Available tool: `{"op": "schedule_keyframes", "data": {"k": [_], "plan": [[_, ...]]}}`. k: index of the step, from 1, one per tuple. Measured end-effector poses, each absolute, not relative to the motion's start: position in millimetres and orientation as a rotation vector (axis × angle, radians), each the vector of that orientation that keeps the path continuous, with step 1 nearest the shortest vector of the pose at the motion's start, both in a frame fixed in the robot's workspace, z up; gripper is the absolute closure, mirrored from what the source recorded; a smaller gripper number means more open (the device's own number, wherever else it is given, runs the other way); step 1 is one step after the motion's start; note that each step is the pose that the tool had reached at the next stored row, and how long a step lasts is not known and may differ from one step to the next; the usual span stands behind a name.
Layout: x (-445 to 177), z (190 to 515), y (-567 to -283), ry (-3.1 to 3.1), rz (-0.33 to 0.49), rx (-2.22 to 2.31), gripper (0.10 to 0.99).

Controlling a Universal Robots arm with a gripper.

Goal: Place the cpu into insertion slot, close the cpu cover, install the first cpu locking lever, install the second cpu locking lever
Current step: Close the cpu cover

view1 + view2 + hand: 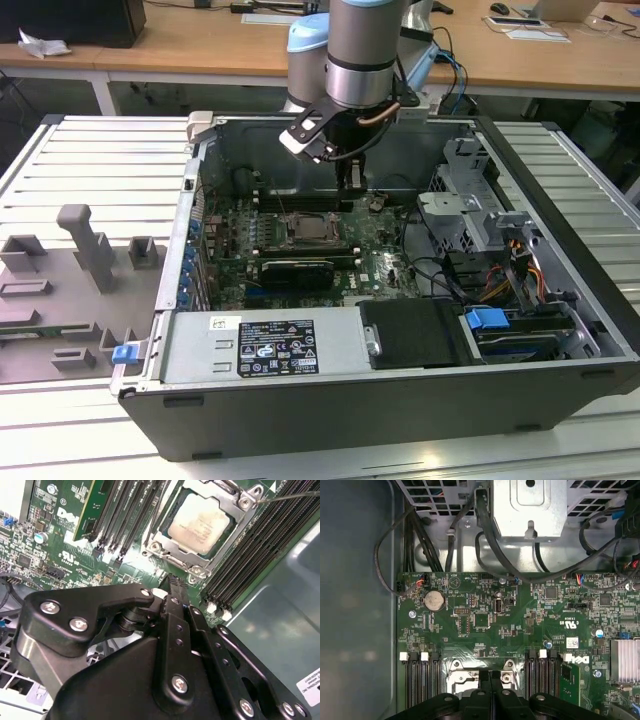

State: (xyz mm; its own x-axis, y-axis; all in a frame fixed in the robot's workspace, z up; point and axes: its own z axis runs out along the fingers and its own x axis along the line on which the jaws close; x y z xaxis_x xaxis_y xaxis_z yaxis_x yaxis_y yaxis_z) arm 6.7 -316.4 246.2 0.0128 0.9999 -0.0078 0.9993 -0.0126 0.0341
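Note:
The cpu (201,521) lies flat in the insertion slot (312,232) on the green motherboard, its pale silver top showing. The cpu cover (161,522), a silver frame, lies down around the chip. A thin locking lever (292,496) sticks out from one corner of the socket. My gripper (350,188) hangs above the board, just behind the socket and towards the exterior view's right. Its black fingers (485,680) are shut together with nothing between them. In the first wrist view they cover part of the socket's rim (456,679).
Black memory slots (260,545) flank the socket on both sides. A drive cage (465,215) and cable bundles (440,275) fill the case on the exterior view's right. The power supply (270,345) lies along the front. The case walls (190,220) enclose the board.

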Motion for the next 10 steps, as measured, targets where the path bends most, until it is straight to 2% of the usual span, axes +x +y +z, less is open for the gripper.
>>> {"op": "schedule_keyframes", "data": {"k": [10], "plan": [[-7,243,-316,2.186,0.028,2.214,0.980]]}}
